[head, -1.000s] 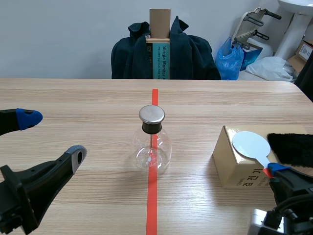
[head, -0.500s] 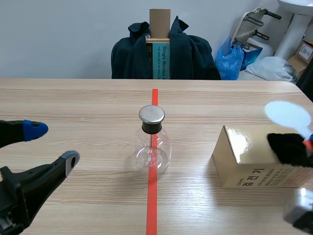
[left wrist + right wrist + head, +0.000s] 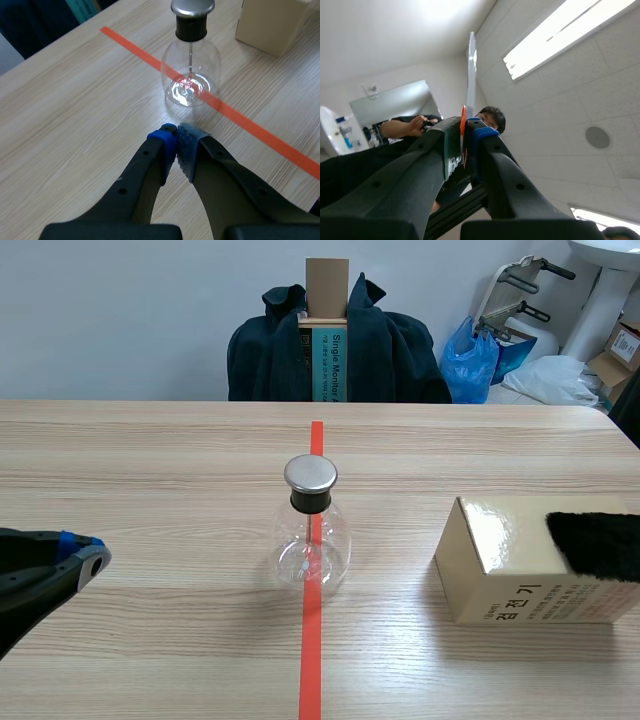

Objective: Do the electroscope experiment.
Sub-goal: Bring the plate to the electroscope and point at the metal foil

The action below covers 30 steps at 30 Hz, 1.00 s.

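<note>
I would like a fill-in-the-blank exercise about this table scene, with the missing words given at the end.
1. The black fur lies on top of the ___.
2. The left gripper is ___ on nothing, with the flask ahead of it.
3. The right gripper holds a thin paddle and points toward the ___.
Missing words: box; shut; ceiling.

Pale wall (image 3: 120, 310) behind the jacket-draped chair (image 3: 390, 355). Right of the chair sits a blue bag (image 3: 472, 362). Wooden table (image 3: 150, 450) stretches before it.
</note>
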Each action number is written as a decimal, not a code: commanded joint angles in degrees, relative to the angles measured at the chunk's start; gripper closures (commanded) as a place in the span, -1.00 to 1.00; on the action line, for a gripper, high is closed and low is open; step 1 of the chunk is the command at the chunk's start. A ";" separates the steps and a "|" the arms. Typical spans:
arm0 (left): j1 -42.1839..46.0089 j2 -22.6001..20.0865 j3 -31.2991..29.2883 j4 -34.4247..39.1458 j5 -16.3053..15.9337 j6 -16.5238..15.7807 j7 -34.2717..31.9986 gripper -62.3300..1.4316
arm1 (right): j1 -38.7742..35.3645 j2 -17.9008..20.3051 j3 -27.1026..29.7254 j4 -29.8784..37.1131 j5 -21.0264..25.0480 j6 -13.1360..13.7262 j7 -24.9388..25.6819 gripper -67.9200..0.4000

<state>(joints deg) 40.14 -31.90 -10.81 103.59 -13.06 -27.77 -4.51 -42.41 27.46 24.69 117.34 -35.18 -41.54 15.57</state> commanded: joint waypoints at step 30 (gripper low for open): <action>-48.43 9.84 32.83 -55.76 9.73 -9.92 -22.32 0.85 | 15.96 -10.91 -23.91 -7.37 -23.37 14.32 5.53 0.96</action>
<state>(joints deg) -8.03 -21.71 22.63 46.46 -2.57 -37.56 -25.58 -27.24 16.49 0.25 110.13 -58.41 -26.63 20.93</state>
